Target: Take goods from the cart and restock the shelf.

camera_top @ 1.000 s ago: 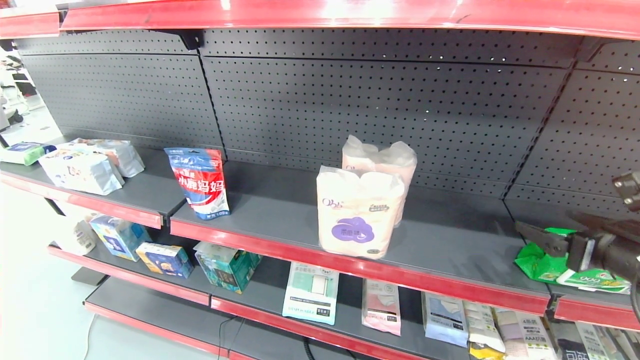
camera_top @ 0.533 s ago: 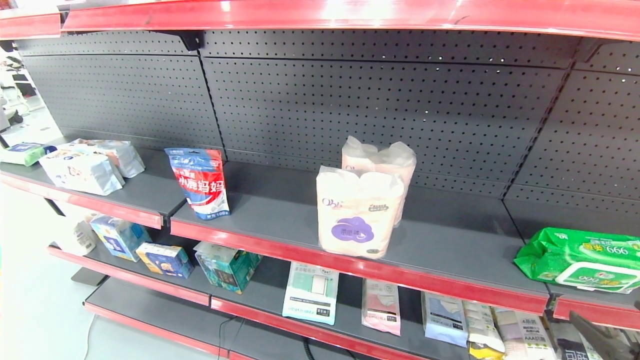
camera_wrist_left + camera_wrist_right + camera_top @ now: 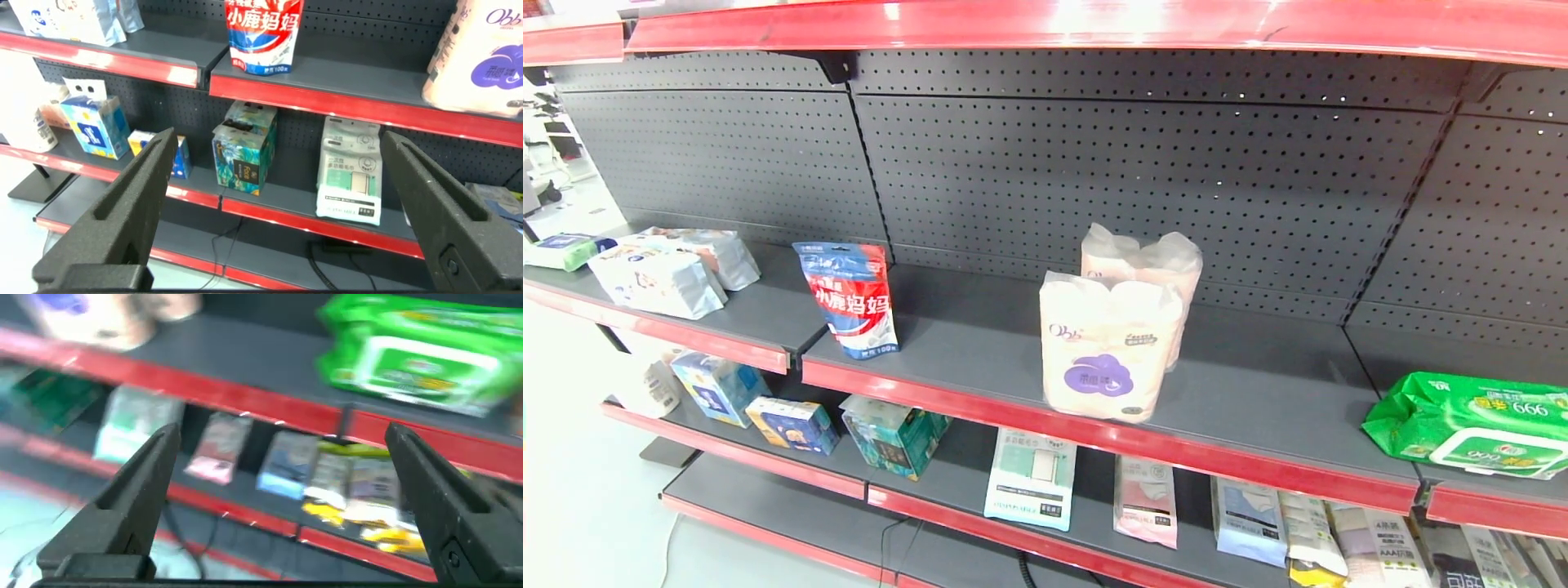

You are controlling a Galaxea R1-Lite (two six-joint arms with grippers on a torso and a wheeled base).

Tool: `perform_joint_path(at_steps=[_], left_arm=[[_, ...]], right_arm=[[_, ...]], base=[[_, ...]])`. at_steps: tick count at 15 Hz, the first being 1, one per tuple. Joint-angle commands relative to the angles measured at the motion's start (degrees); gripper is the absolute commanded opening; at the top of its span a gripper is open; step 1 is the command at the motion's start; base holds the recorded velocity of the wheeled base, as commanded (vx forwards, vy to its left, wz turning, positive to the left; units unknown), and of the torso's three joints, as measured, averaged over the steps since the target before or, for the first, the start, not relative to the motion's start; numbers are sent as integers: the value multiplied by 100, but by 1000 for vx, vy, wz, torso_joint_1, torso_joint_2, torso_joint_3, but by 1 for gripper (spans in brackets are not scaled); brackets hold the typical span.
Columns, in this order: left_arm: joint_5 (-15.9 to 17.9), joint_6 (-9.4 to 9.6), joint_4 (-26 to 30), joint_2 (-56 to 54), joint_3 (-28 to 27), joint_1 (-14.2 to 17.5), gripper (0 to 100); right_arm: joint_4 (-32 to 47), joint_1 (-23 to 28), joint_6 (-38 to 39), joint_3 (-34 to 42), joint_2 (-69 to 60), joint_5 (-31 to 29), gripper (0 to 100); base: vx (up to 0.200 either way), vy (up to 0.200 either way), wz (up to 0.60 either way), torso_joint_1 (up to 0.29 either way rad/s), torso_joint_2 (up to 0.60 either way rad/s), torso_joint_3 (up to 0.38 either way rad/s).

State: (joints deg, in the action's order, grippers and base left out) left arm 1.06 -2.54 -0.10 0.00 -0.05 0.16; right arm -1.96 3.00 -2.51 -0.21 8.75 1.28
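A green wet-wipes pack (image 3: 1470, 425) lies flat at the right end of the middle shelf (image 3: 1258, 384); in the right wrist view the same pack (image 3: 417, 351) lies above and beyond my right gripper (image 3: 278, 506). That gripper is open and holds nothing, level with the lower shelf's goods. My left gripper (image 3: 278, 212) is open too and holds nothing. It faces the lower shelves in front of a teal box (image 3: 243, 147) and a white packet (image 3: 350, 171).
Two pink toilet-paper packs (image 3: 1107, 347) stand mid-shelf, and a red-and-blue pouch (image 3: 849, 298) stands to their left. White bags (image 3: 658, 278) lie on the far left shelf. Boxes and flat packets (image 3: 1033, 478) fill the shelf below. Bare board lies between the toilet paper and the wipes.
My right gripper was at the green wipes pack a second ago. It has since dropped down and out of the head view, leaving the pack lying on the shelf.
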Motion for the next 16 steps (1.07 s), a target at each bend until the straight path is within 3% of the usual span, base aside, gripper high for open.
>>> perform_joint_path(at_steps=[1,3,5,12,16], left_arm=[[-1,-1,1,0,5,2,100],[-1,-1,1,0,-4,2,100],[43,236,10,0,5,2,100],[26,236,10,0,5,2,100],[35,245,10,0,5,2,100]], right_arm=[[73,-54,84,21,-453,-93,100],[205,-54,154,12,-453,-102,100],[205,-441,119,12,-568,-75,100],[205,-309,269,12,-875,-102,100],[205,-309,269,12,-875,-102,100]], base=[[0,0,0,0,0,0],[0,0,0,0,0,0],[0,0,0,0,0,0],[0,0,0,0,0,0],[0,0,-600,6,-2,0]])
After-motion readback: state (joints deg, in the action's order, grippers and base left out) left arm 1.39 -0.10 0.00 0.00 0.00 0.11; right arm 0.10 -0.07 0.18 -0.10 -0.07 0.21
